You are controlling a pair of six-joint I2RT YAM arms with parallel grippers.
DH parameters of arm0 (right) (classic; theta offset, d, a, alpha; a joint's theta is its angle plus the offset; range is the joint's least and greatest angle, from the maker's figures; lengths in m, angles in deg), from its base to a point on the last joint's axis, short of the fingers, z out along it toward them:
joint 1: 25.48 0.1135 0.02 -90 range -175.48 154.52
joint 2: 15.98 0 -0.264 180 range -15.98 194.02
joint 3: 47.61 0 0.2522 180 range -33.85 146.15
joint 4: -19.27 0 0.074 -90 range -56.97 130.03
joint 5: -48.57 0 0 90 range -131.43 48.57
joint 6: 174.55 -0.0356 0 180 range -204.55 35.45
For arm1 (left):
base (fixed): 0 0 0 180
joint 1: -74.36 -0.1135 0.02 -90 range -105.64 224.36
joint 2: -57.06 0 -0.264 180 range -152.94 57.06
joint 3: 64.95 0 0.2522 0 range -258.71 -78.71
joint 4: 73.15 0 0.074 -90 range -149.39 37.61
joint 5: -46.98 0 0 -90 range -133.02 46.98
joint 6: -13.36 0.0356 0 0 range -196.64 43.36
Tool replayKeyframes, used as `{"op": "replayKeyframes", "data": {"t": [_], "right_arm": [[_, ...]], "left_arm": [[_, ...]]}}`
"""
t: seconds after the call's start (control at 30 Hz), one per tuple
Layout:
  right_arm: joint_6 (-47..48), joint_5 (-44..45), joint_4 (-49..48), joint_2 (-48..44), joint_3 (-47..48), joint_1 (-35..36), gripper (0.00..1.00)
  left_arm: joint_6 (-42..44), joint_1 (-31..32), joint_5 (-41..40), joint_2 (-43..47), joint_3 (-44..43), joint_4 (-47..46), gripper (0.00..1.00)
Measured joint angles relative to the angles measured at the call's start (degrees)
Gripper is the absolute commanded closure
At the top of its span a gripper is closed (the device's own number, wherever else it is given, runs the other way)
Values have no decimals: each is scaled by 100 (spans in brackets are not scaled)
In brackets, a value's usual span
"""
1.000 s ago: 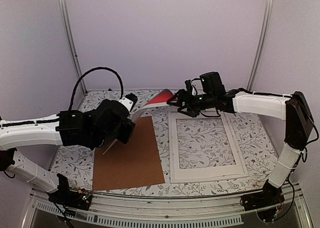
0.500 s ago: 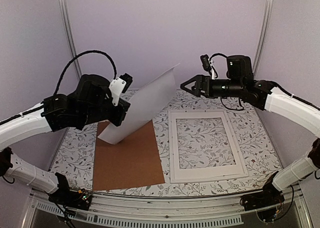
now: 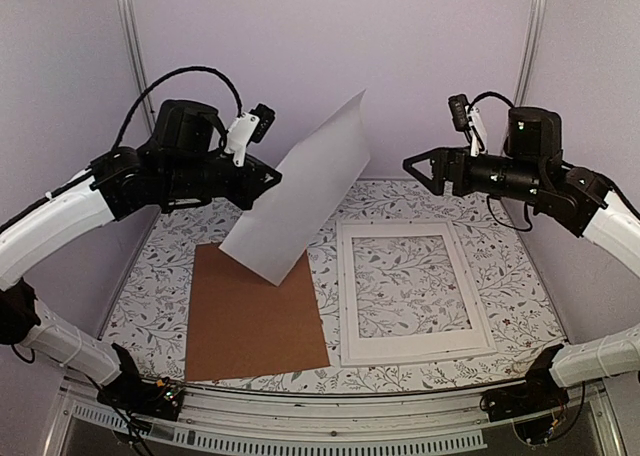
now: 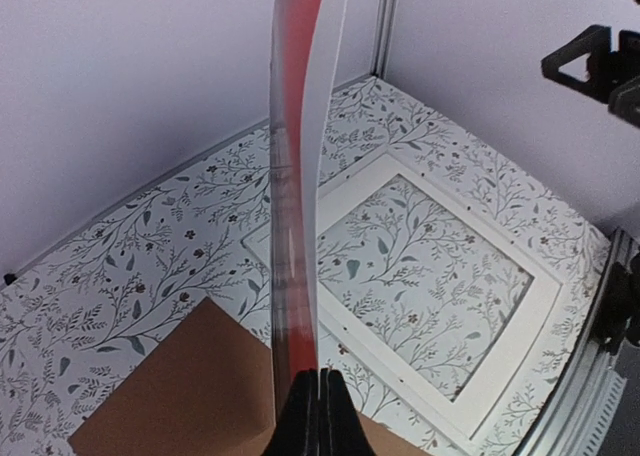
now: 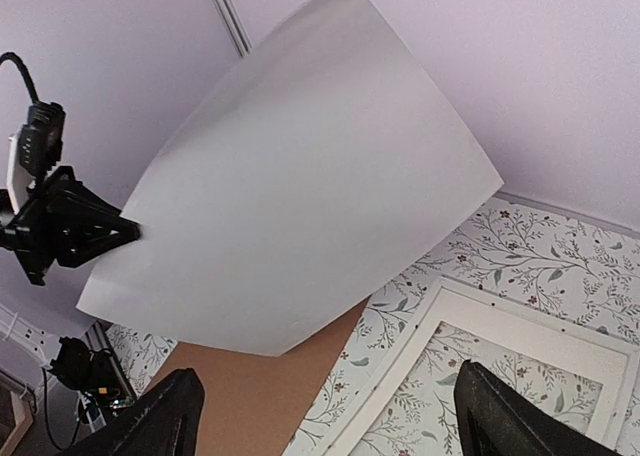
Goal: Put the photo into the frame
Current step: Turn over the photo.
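Note:
The photo [image 3: 300, 201] hangs tilted in the air above the table, its white back towards the top camera. My left gripper [image 3: 262, 181] is shut on its left edge. The left wrist view shows the photo edge-on [image 4: 295, 176], with its red face visible, pinched between my fingertips [image 4: 322, 381]. The right wrist view shows its white back [image 5: 300, 196]. The white frame [image 3: 343, 296] lies flat on the table at the right, also visible in the right wrist view [image 5: 395, 376]. My right gripper [image 3: 425, 168] is open and empty, high above the frame's far edge, clear of the photo.
A brown backing board [image 3: 255, 316] lies flat left of the frame, under the hanging photo. The floral table shows inside the empty frame. Purple walls close in the back and both sides of the floral-patterned table [image 3: 150, 306].
My right gripper has let go of the photo's far corner and drawn back up and to the right. My left arm has lifted the photo higher and tilted it more upright.

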Motion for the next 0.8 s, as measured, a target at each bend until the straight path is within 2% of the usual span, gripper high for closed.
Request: {"op": "replayKeyframes", "data": {"t": [0.17,0.27,0.4,0.53,0.8], "right_arm": [[-133,343,439,39,0,-188,5],[-326,229,625,68,0,-597,1],[-564,-188,704,151,0,-1069,1],[-793,-704,704,457,-2,-1200,1],[-1276,-1519,404,949,-321,-1300,1]], "left_arm": [[-520,-70,866,-4,-164,-452,100],[-1047,-146,1425,44,39,-1075,100],[-1934,-326,2098,264,811,-2317,100],[-2752,-424,2583,420,1554,-3499,100],[-4083,-439,2750,767,3195,-5451,100]]}}
